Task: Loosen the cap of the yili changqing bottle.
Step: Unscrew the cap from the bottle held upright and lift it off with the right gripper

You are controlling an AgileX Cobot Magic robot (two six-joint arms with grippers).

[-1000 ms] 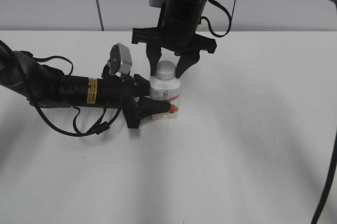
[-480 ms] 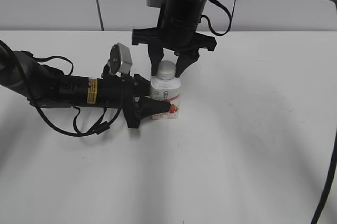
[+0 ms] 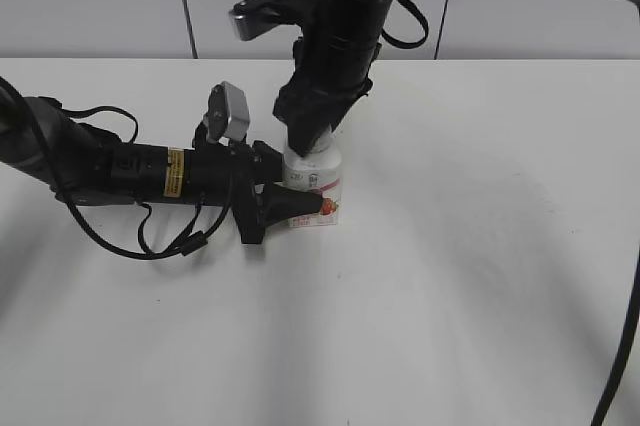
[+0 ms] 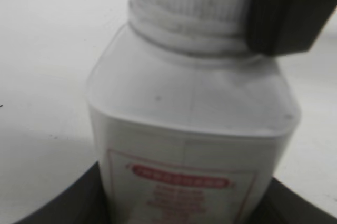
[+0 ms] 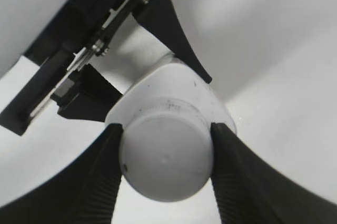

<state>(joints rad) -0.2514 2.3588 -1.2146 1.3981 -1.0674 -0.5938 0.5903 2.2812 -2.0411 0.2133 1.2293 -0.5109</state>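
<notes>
I have the yili changqing bottle [image 3: 314, 184] upright on the table [image 3: 480, 246], left gripper [image 3: 300, 204] clenched on its body, right gripper [image 5: 166, 153] clamped on the cap [image 5: 166, 163]. Risk — pads slipping on the cap, or the bottle turning with it.

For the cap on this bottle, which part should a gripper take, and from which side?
Its ribbed side wall, from straight above. The cap sits upright on the bottle, whose body the left gripper clamps from the side, so only the top is free. The right gripper has its fingers on opposite sides of the cap.
</notes>
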